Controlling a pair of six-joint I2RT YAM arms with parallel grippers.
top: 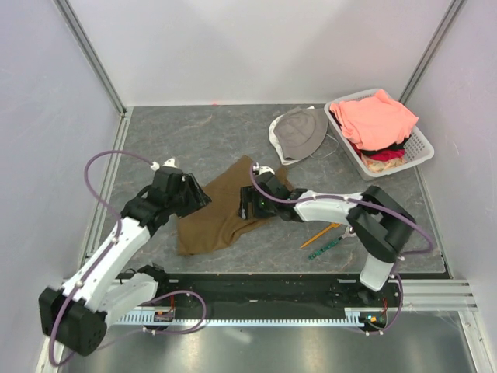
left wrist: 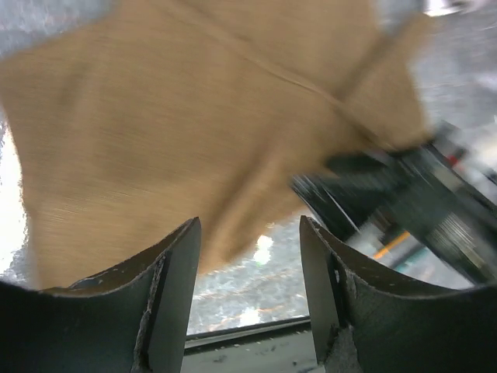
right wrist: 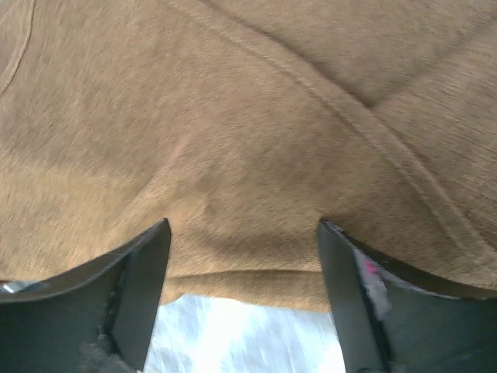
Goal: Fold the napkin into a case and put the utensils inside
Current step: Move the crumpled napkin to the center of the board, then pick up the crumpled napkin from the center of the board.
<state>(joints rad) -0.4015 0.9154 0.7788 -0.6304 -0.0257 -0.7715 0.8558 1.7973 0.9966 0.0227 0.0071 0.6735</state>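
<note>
Left hand (left wrist: 248, 225): fingers apart, nothing between them. Napkin (top: 224, 210) lies rumpled on the counter (top: 194, 140) just ahead of its fingertips, with one flap already lying over and a seam running across. No case formed yet.

Right hand (right wrist: 242, 229): fingers apart too. The napkin edge sits in the gap, draped under and ahead of the tips, not pinched. From the top view this hand is over the napkin's side opposite the left hand, so the two hands face each other across the cloth, near.

Utensils are not inside. The orange fork (top: 321, 235) and the green patterned utensil (top: 324, 249) are on the counter behind the right hand, beside its forearm and well apart from the napkin.

Risks, as a judgement:
- Closing now may catch both layers or only a wrinkle, so the fold comes out crooked or bunched.
- The hands are close across the cloth, so a reach from either could knock the other.
- Dragging the cloth back toward the right arm could sweep the utensils.
- The left wrist view is blurred, so the edge position there is uncertain.
</note>
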